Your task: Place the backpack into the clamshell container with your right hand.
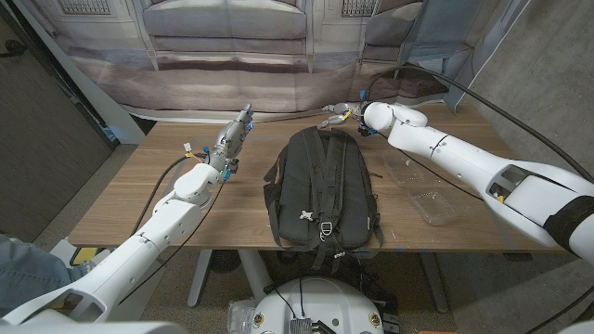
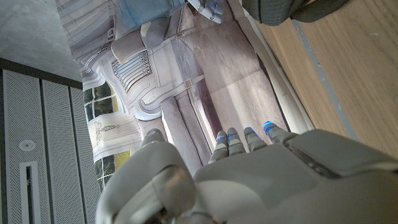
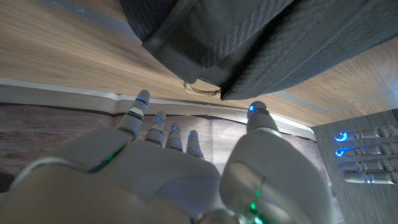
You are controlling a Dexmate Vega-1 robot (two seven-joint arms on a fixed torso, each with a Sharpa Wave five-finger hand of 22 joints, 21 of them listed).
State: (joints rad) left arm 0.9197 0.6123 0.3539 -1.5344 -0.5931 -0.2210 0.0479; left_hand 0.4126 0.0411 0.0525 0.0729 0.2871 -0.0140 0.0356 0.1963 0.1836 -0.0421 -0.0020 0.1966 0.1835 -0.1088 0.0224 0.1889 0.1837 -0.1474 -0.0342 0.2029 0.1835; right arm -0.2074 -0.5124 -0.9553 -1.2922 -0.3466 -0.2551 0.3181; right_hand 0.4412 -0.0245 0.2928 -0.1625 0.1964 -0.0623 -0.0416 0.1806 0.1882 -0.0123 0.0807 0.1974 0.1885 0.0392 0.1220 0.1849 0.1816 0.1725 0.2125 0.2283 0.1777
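A black backpack (image 1: 320,190) lies flat in the middle of the wooden table (image 1: 139,199), straps up. The clear clamshell container (image 1: 423,192) lies open to its right. My right hand (image 1: 343,116) hovers at the table's far edge, just beyond the backpack's top, fingers spread and holding nothing. In the right wrist view that hand (image 3: 168,168) reaches toward the backpack's top edge (image 3: 249,31) without touching it. My left hand (image 1: 232,139) is left of the backpack, fingers straight and empty. In the left wrist view it (image 2: 249,174) points past a corner of the backpack (image 2: 280,9).
A printed backdrop curtain (image 1: 223,56) hangs right behind the table's far edge. A black cable (image 1: 492,102) arcs over the right side. Bare wood lies on both sides of the backpack. Blue fabric (image 1: 19,264) shows at the bottom left corner.
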